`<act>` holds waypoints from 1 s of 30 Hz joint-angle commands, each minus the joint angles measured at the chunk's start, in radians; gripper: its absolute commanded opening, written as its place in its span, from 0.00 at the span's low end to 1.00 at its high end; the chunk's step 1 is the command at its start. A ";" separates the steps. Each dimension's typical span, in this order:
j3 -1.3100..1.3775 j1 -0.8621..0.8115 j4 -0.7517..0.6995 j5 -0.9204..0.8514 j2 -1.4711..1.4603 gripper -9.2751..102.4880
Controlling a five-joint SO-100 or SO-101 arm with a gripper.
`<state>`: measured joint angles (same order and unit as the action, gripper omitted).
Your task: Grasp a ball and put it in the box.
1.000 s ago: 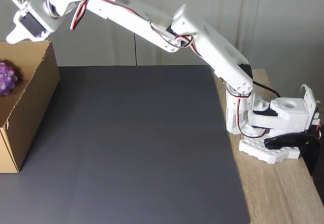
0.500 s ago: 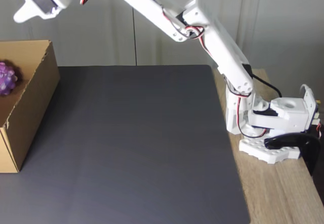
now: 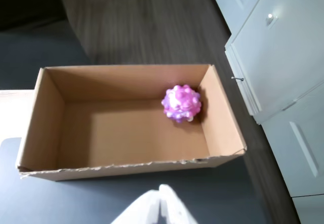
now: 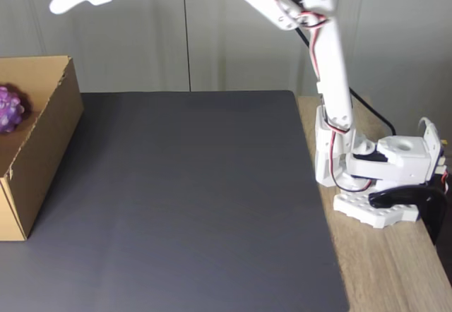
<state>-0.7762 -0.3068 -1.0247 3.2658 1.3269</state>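
Observation:
The bumpy pink, purple and white ball (image 3: 181, 103) lies on the floor of the brown cardboard box (image 3: 116, 166), near its far right corner in the wrist view. In the fixed view the ball (image 4: 10, 109) shows at the left edge inside the box (image 4: 44, 146). My white gripper (image 3: 159, 209) is shut with nothing in it, its fingers pressed together at the bottom edge of the wrist view, well above and outside the box's near wall. In the fixed view the gripper (image 4: 60, 4) is raised high at the top left, above and to the right of the box.
A dark grey mat (image 4: 191, 199) covers the table between the box and the arm's white base (image 4: 374, 178), which stands on the wooden edge at the right. White cabinet doors (image 3: 283, 57) stand to the right of the box in the wrist view.
The arm has swung up and back from over the box, its elbow bending. The gripper has risen and moved right. The ball stays still in the box.

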 commanded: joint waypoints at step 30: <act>-1.246 0.008 0.468 -0.052 0.793 0.08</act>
<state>-1.9850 -0.2884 -0.5952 3.2260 2.0601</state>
